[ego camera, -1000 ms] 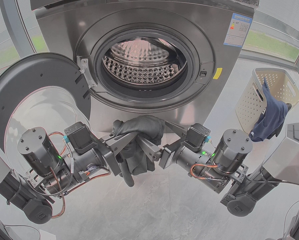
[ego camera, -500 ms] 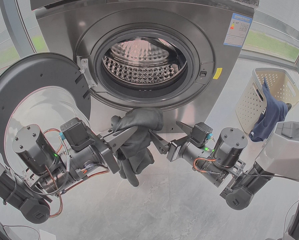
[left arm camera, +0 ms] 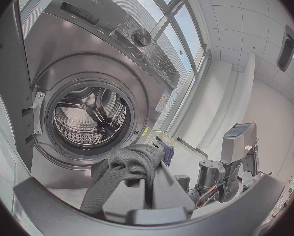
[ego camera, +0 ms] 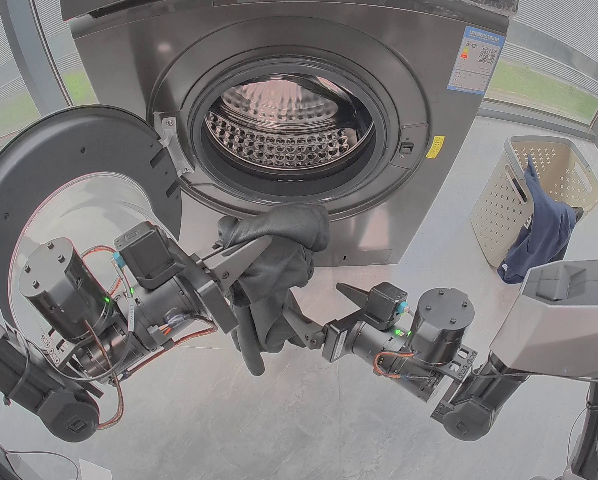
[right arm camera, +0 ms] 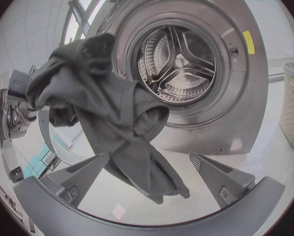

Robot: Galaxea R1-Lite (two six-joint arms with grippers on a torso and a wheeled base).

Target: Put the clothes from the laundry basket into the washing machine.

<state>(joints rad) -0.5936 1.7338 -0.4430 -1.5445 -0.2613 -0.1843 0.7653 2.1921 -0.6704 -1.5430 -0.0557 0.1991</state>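
My left end effector (ego camera: 262, 248) clamps garment (ego camera: 282, 268) near drum (ego camera: 285, 128); right end effector (ego camera: 315, 308) open. Loading step; next: pass garment to right end effector.

The dark grey garment (ego camera: 292, 225) pinched in the left gripper's (ego camera: 262, 251) matt fingers (ego camera: 239, 259) is soft, finely knitted cloth. Beyond the fingertips the washing machine (ego camera: 392, 68) is brushed metal, its drum (ego camera: 279, 128) shiny perforated steel. The laundry basket (ego camera: 495, 201) is matt cream plastic and the floor tiles (ego camera: 312, 421) are glossy.
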